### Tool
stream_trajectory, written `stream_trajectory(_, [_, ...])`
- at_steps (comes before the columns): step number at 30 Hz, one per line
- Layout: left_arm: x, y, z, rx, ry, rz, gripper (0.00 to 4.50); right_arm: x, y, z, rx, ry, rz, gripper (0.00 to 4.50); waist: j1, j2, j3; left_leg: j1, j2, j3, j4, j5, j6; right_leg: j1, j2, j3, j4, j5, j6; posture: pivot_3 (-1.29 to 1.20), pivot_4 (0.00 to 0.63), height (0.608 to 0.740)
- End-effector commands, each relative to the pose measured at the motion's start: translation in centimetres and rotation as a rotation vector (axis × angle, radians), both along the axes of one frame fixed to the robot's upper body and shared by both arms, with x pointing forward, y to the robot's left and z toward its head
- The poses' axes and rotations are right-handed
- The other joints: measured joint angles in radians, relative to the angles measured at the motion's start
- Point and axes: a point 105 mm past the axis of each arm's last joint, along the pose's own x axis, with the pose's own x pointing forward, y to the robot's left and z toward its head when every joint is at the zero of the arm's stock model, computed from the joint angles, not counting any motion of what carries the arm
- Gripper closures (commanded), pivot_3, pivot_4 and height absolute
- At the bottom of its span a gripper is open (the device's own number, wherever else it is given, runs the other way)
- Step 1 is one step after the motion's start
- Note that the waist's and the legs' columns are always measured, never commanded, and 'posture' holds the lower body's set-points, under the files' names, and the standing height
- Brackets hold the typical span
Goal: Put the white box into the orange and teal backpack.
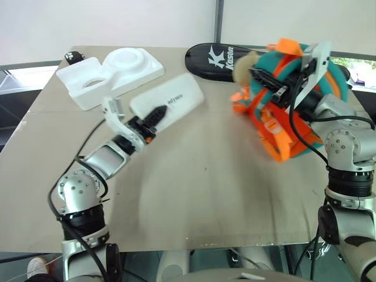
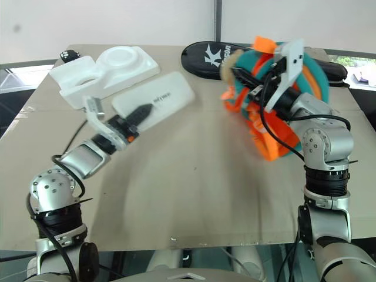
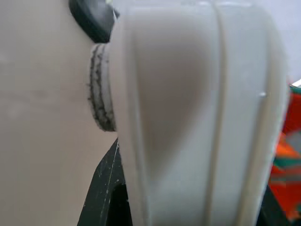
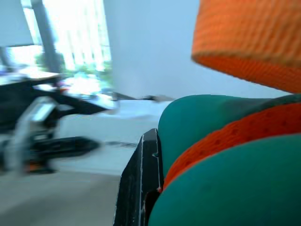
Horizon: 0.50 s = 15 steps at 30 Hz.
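Two claws busy. My left claw (image 1: pixel 157 114) is clamped partway shut on the near end of the white box (image 1: pixel 167 102), one black finger lying across its top face. The box's long axis runs diagonally, near end at my claw, far end pointing away toward the black racket bag (image 1: pixel 214 57). It looks tipped up off the tabletop (image 1: pixel 205 188) at the held end; can't tell if the far end touches. Box is flat, white, rounded corners, small dark lettering on top; in the left wrist view its narrow side edge shows long moulded ribs.

My right claw (image 1: pixel 267 82) is shut on the orange and teal backpack (image 1: pixel 282 117), fingers buried in the upper part of the pack. The pack is lifted and tilted, orange straps hanging toward the tabletop, tan plush toy (image 1: pixel 245 66) on the side facing the box. Teal shell, orange panels and trim.

Relative to the box: backpack sits to its right, well apart, open bare tabletop between them. White foam block (image 1: pixel 111 73) is just beside the box on its far left side, close to touching. Racket bag lies beyond the box's far end along the tabletop's back edge. The near half of the tabletop is bare down to its front edge.
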Motion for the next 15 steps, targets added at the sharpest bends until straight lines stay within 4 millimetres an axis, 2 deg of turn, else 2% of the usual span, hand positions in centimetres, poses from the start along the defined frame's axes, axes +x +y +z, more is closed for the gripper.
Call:
stream_trajectory(1, [-2.1,1.6,2.6,0.091,-0.141,-0.009,3.39,-3.1,1.1,1.3,-0.045,-0.068,0.152,4.46,0.000,0.000,0.000,0.000,0.000,0.000,0.000,0.000,0.000,0.000,0.000,0.000,0.000,0.000,0.000,0.00,0.150,0.740])
stream_trajectory(5, [-5.2,2.4,4.0,0.213,-0.223,-0.100,3.39,-4.2,0.6,-1.7,-0.158,0.017,0.228,4.46,0.007,-0.002,0.000,0.000,0.000,0.001,0.000,0.000,0.000,0.000,-0.002,-0.001,-0.001,0.000,0.000,0.00,0.150,0.740])
stream_trajectory(9, [-7.9,0.5,6.1,0.318,-0.331,-0.278,3.39,-4.4,-1.4,-3.2,-0.150,0.131,0.251,4.46,0.014,-0.003,0.002,0.000,0.000,-0.002,0.001,0.000,0.000,0.002,-0.003,-0.004,-0.001,-0.001,-0.002,0.00,0.150,0.740])
stream_trajectory(12, [-8.5,-0.2,6.2,0.395,-0.370,-0.339,3.39,-4.1,-1.8,-3.2,-0.166,0.102,0.232,4.46,0.009,-0.003,0.003,0.001,0.000,0.000,0.004,0.000,0.000,0.004,-0.003,-0.004,-0.001,-0.002,-0.004,0.00,0.150,0.740])
stream_trajectory(15, [-7.9,-0.7,6.1,0.451,-0.402,-0.345,3.39,-4.4,-2.2,-2.9,-0.161,0.068,0.241,4.46,0.004,-0.003,0.003,0.004,0.000,0.000,0.004,0.000,0.000,0.005,-0.002,-0.003,0.000,-0.002,-0.004,0.00,0.150,0.740])
